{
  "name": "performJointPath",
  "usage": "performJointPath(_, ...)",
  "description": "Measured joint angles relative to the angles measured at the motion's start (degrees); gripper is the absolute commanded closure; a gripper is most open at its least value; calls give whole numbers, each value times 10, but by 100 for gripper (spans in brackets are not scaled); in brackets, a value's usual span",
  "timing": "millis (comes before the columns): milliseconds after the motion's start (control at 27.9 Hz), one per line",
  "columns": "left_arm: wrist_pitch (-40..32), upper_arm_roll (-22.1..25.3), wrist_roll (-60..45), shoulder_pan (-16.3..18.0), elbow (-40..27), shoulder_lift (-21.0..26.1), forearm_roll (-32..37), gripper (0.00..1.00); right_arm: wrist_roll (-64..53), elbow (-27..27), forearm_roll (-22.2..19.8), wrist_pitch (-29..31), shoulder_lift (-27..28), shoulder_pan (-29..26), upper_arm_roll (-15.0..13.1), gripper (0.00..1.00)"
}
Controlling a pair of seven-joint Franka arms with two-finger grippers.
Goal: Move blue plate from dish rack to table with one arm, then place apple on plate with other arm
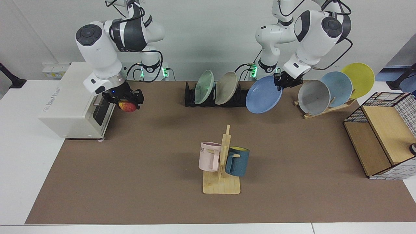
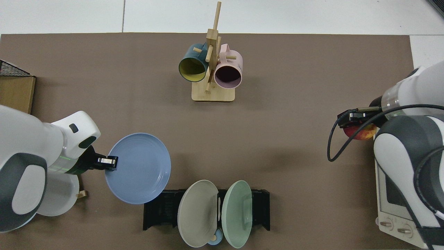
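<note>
The blue plate [image 1: 263, 94] is round, shallow and matte periwinkle, with faint rings inside its rim. It hangs tilted in the air in the upper right of the facing view, just right of the black dish rack [image 1: 214, 99] and clear of it, its face turned toward the camera. The left hand [image 1: 283, 80] is clamped on the plate's upper right rim, so the plate hangs below and to the left of it. In the top view the same hand [image 2: 108, 162] pinches the rim at the plate's left edge, and the plate [image 2: 138, 168] lies above the brown bench [image 2: 277, 156].

The apple [image 1: 127, 106] is small, red with yellow patches. The right hand [image 1: 125, 98] is closed on it from above, holding it in the air at the upper left, in front of a white oven [image 1: 78, 99].
</note>
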Motion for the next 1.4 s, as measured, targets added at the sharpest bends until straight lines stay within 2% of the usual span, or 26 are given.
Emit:
performJointPath(358,132,-9,0,-1,5,124,-115,100,-6,8,0,-3,0,-1,2,100)
performJointPath(681,251,-58,-26,-12,6,209,-175,99,-6,7,0,-3,1,-2,2,100)
performJointPath(753,268,-69,-29,-13,6,218,-183,99,-6,6,0,-3,1,-2,2,100)
performJointPath(824,277,-76,-30,-13,6,224,-187,93,-6,5,0,-3,1,-2,2,100)
performJointPath(896,282,-84,-33,-14,6,226,-189,79,-6,4,0,-3,2,-2,2,100)
performJointPath(968,295,-93,-44,-17,6,227,-190,71,-6,3,0,-3,2,-2,2,100)
performJointPath(1147,346,-113,-80,-34,1,230,-191,68,-6,-2,0,-3,2,-1,2,100)
performJointPath(1290,358,-116,-92,-48,-3,230,-191,61,-4,-8,1,0,2,1,4,100)
performJointPath(1398,359,-116,-94,-50,-4,230,-189,60,-4,-18,2,17,2,9,6,100)
